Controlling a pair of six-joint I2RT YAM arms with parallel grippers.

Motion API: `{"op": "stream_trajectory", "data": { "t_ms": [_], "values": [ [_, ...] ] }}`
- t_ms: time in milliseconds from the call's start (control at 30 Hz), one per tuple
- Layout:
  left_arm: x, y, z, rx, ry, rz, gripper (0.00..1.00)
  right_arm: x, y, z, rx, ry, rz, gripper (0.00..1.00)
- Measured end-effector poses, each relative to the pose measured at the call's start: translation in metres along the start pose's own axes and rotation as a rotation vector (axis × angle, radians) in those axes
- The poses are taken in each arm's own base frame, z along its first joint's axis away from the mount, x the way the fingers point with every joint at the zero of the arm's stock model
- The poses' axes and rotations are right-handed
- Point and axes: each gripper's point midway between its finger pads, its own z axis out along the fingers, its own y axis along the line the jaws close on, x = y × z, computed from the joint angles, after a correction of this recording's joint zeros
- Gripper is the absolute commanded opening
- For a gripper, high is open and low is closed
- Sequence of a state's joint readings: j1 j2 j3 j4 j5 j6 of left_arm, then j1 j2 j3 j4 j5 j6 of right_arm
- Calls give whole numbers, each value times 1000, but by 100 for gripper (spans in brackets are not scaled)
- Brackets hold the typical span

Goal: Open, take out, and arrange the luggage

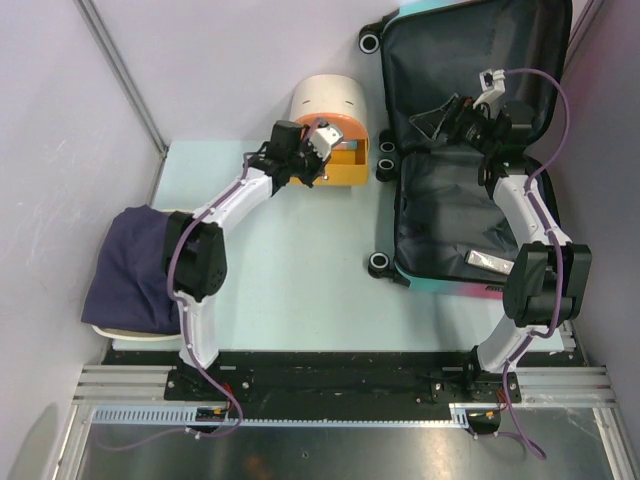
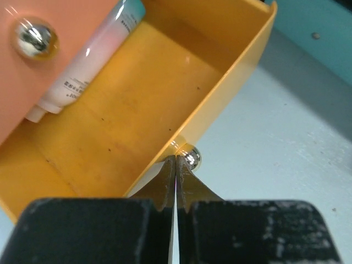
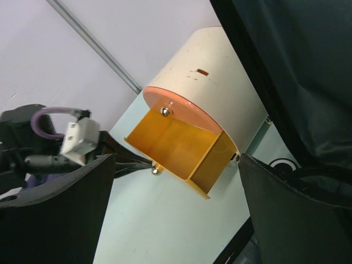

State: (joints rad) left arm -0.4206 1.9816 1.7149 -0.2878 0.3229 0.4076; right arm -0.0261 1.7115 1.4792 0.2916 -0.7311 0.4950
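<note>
The luggage (image 1: pixel 440 210) lies open at the right of the table. Its dark grey lining shows, and its lid (image 1: pixel 470 50) stands up at the back. My right gripper (image 1: pixel 455 115) hangs open over the suitcase and holds nothing. In its wrist view the right gripper (image 3: pixel 176 209) faces the cream box, with the luggage (image 3: pixel 297 66) at the right edge. My left gripper (image 2: pixel 175 160) is shut, its tips against the front rim of the pulled-out yellow drawer (image 2: pixel 137 104). The drawer's metal knob (image 2: pixel 191 159) sits just to the right of the tips, not between them.
The cream cylindrical box (image 1: pixel 325 95) lies on its side, with its yellow drawer (image 1: pixel 348 165) open. A white and pink tube (image 2: pixel 88 60) lies in the drawer. A silver packet (image 1: pixel 490 262) rests in the suitcase base. A navy cloth (image 1: pixel 130 270) covers a white tray at the left.
</note>
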Motion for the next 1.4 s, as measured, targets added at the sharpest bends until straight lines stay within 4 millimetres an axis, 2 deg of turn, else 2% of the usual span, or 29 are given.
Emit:
{"op": "stream_trajectory", "data": {
  "t_ms": [67, 133, 367, 533, 567, 700, 767, 800, 867, 1000, 1133, 1267, 1400],
  "values": [
    [14, 3, 12, -1, 35, -25, 0, 1, 0, 0, 2, 4, 3, 99],
    [16, 9, 20, -8, 46, -40, 0, 2, -1, 0, 5, 9, 7, 99],
    [2, 50, 59, -90, 12, -51, 0, 5, -8, 4, 14, 25, 9, 99],
    [-10, 81, 83, -156, -42, -33, 6, 11, -16, 8, 25, 43, 18, 99],
    [-10, 83, 84, -159, -45, -32, 8, 12, -17, 8, 28, 48, 21, 99],
    [-10, 80, 84, -136, -56, -21, 34, 13, -18, 8, 33, 57, 17, 99],
    [-7, 74, 81, -102, -83, -24, 40, 12, -18, 8, 34, 59, 12, 99],
    [-1, 67, 78, -81, -92, -32, 47, 12, -18, 8, 35, 60, 9, 99],
    [12, 57, 69, -55, -100, -72, 52, 13, -19, 8, 37, 62, 9, 99],
    [36, 41, 44, -38, -113, -251, 57, 14, -19, 7, 38, 66, 9, 99],
    [36, 34, 24, -50, -153, -539, 60, 14, -20, 8, 39, 67, 9, 99],
    [32, 33, 22, -65, -205, -864, 65, 19, -23, 8, 46, 81, 11, 99],
    [36, 31, 33, -84, -219, -1119, 66, 25, -29, 8, 61, 114, 10, 99]
  ]
}}
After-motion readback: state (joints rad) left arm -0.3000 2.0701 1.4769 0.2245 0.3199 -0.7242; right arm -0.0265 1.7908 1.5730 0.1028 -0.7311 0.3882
